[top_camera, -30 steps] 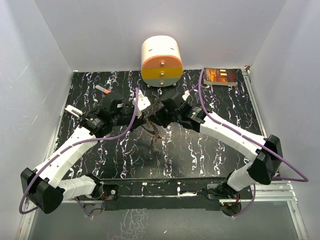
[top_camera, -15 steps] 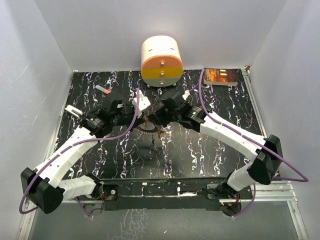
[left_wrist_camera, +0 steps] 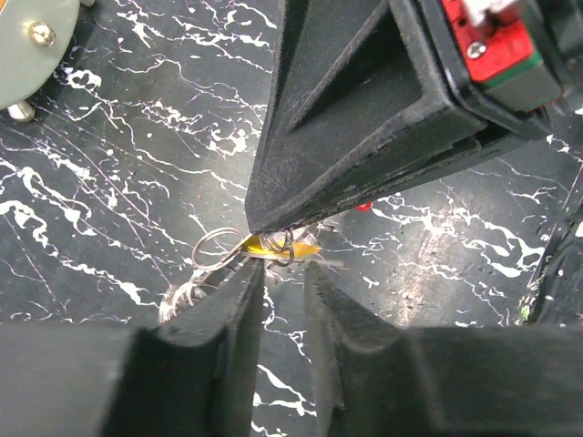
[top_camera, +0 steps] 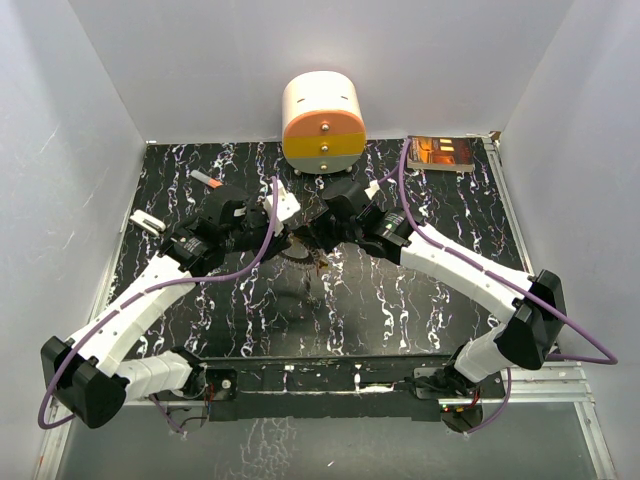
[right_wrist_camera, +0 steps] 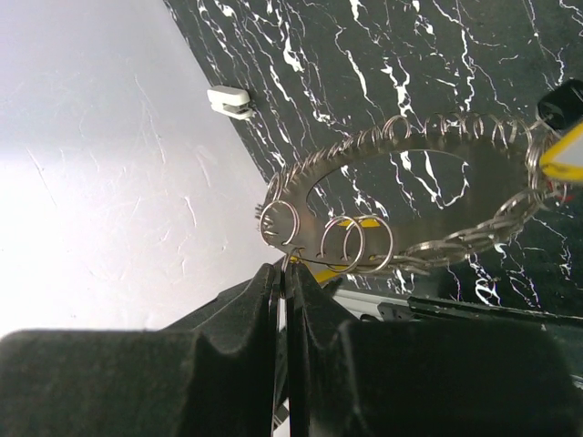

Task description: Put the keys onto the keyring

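The keyring [right_wrist_camera: 302,195] is a flat silvery ring with several small split rings on its rim. It hangs above the table between both grippers and shows faintly in the top view [top_camera: 296,257]. My right gripper [right_wrist_camera: 285,266] is shut on a thin wire loop at the keyring's rim; in the top view it [top_camera: 311,241] meets my left gripper [top_camera: 291,236]. My left gripper [left_wrist_camera: 284,269] has its fingers a little apart with only table showing between them, and its tips are just below a yellow-headed key [left_wrist_camera: 301,247] and a small ring [left_wrist_camera: 211,246]. Another yellow head [right_wrist_camera: 567,153] hangs at the keyring's far side.
A cream, orange and yellow drawer box [top_camera: 322,122] stands at the back centre. A book is at the back right. An orange-and-white stick [top_camera: 208,181] and a white flat bar [top_camera: 146,221] lie at the left. White walls enclose the table.
Both grippers have drawn a little closer together. The keyring and its dangling key have risen slightly toward them.
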Controlling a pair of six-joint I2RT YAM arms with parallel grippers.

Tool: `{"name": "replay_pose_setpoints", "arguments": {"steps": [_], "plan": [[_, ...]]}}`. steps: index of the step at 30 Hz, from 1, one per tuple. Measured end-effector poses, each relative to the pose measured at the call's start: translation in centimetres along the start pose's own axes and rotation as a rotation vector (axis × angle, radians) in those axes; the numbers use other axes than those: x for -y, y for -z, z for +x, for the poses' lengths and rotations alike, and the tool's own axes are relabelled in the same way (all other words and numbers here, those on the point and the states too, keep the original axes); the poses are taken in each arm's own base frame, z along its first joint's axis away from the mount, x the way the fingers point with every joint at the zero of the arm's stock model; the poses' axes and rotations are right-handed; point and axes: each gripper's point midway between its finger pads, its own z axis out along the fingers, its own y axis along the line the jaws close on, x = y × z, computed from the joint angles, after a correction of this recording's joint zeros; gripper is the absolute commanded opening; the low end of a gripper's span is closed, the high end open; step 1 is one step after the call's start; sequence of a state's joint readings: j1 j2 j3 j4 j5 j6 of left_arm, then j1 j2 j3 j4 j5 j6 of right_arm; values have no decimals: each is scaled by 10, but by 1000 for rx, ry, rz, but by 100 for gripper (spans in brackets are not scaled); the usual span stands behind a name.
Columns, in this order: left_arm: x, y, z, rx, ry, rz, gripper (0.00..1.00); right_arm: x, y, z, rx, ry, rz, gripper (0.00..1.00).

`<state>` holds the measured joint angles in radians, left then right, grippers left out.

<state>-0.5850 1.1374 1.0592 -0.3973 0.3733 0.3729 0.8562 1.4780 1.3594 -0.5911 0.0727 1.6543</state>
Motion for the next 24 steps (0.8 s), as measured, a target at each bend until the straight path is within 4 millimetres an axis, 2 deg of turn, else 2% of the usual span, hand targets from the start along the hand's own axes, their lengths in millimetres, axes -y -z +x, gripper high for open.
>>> {"name": "replay_pose_setpoints", "arguments": {"steps": [17, 24], "plan": [[1, 0, -1, 4, 15, 2, 26, -5, 0, 1, -7, -3, -19, 8], [1, 5, -4, -3, 13, 5, 30, -1, -2, 1, -6, -3, -13, 8]]}}
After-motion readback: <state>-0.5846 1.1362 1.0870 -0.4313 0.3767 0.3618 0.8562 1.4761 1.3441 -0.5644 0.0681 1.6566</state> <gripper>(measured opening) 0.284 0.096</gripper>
